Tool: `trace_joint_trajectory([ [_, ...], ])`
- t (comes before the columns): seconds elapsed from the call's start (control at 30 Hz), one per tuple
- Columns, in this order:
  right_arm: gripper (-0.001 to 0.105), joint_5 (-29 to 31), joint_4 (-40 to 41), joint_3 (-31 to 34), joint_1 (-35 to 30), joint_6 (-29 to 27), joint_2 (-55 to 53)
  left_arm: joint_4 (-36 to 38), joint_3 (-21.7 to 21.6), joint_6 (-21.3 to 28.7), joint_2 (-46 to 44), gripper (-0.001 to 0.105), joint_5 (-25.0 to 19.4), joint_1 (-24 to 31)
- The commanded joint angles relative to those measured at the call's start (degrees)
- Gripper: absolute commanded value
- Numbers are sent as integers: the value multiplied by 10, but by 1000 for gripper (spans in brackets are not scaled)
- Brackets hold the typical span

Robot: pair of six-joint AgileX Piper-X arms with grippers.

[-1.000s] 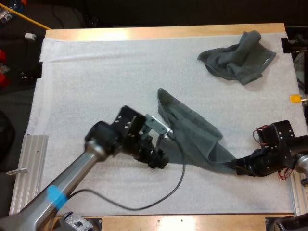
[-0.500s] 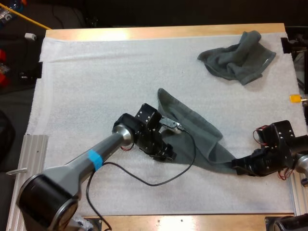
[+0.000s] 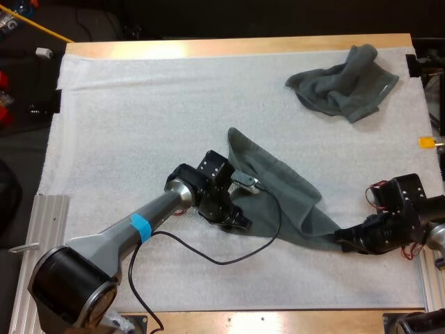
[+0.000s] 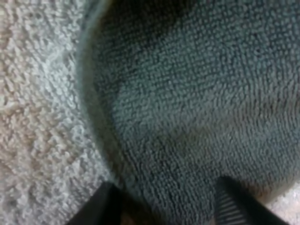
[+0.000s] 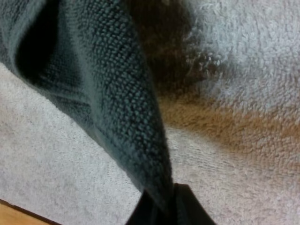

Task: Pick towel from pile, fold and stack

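Note:
A dark grey-green towel (image 3: 278,181) lies stretched in a long slanting band across the middle of the white mat (image 3: 139,111). My right gripper (image 3: 345,243) is shut on its near right corner, and the cloth (image 5: 117,93) rises out of the pinched fingers (image 5: 164,208). My left gripper (image 3: 236,221) sits low at the towel's near left edge. Its two fingertips (image 4: 101,208) stand apart with the towel's hem (image 4: 103,140) running between them and cloth (image 4: 187,93) just beyond. A second towel (image 3: 344,87) lies crumpled at the mat's far right corner.
A ribbed metal rail (image 3: 42,243) runs along the table's near left side. The wooden table edge (image 3: 243,47) borders the mat at the far side. Bare mat spreads to the left and beyond the stretched towel.
My left arm has settled much lower at the towel's near left edge. The right gripper and the towel corner it holds have stayed put.

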Motion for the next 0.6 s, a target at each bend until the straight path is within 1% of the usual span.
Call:
trace_joint_trajectory([
  [0.0, 0, -7, 0, 0, 0, -4, -5, -2, 0, -5, -3, 42, -5, -3],
  [0.13, 0, -7, 0, 0, 0, -3, -5, 8, 4, -5, -3, 42, -5, -7],
  [0.23, 0, -7, 0, 0, 0, -2, -5, 3, 19, -5, -3, 42, -5, -16],
  [0.3, 0, -7, 0, 0, 0, -1, -5, 1, 29, -5, -3, 40, -6, -22],
  [0.33, 0, -7, 0, 0, 0, 0, -5, 2, 31, -5, -3, 36, -6, -24],
  [0.4, 0, -7, 0, 0, 0, 3, -5, 8, 31, -6, -3, 25, -6, -27],
  [0.43, 0, -9, 0, 0, 0, 4, -5, 10, 31, -8, -3, 19, -6, -28],
  [0.47, 0, -11, 0, 0, 0, 7, -5, 11, 31, -10, -3, 9, -6, -28],
  [0.5, 0, -12, 0, 0, 0, 10, -5, 12, 31, -10, -3, 3, -6, -28],
  [0.57, 0, -23, 0, 0, 0, 11, -5, 16, 30, -10, -3, 0, -6, -28],
])
